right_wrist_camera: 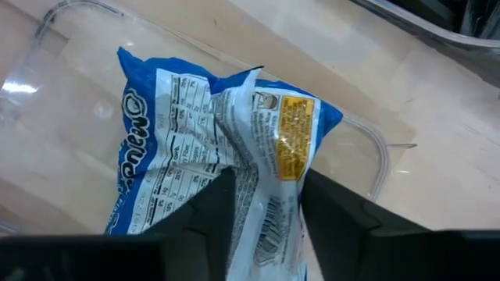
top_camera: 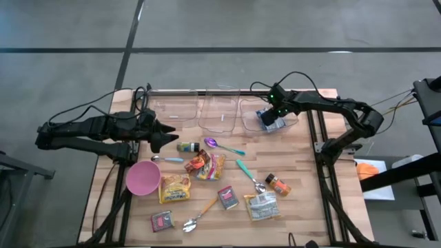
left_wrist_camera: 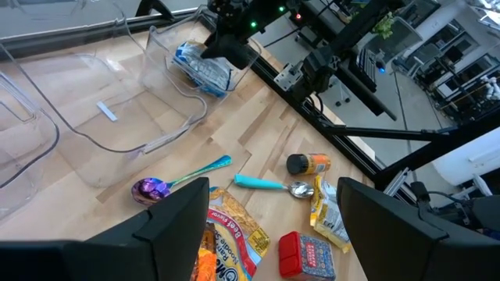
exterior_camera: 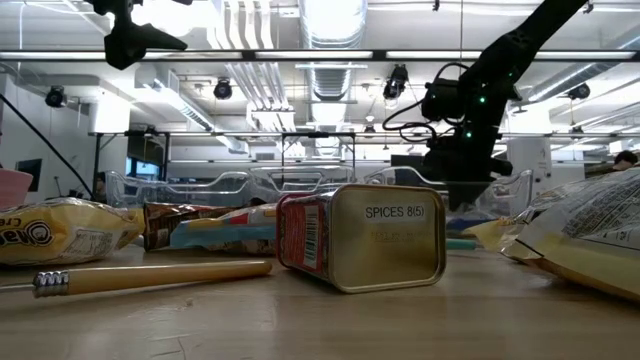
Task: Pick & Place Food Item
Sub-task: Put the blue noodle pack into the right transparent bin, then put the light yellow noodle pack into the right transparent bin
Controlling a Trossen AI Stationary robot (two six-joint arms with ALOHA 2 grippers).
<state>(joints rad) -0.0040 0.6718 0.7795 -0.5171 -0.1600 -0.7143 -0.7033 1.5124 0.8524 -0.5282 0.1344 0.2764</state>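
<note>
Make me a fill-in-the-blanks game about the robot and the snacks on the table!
1. The right gripper is over the clear bin holding a ____ snack bag.
2. The bowl near the left gripper is ____.
3. The purple spoon has a ____ handle.
4. The middle clear bin has ____ snack bags in it.

Missing words: blue; pink; teal; no

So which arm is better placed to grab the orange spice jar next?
Probably the right. Its gripper is over the blue packet in the right-hand clear bin, on the same side as the orange spice jar. The left gripper hovers farther away.
</note>
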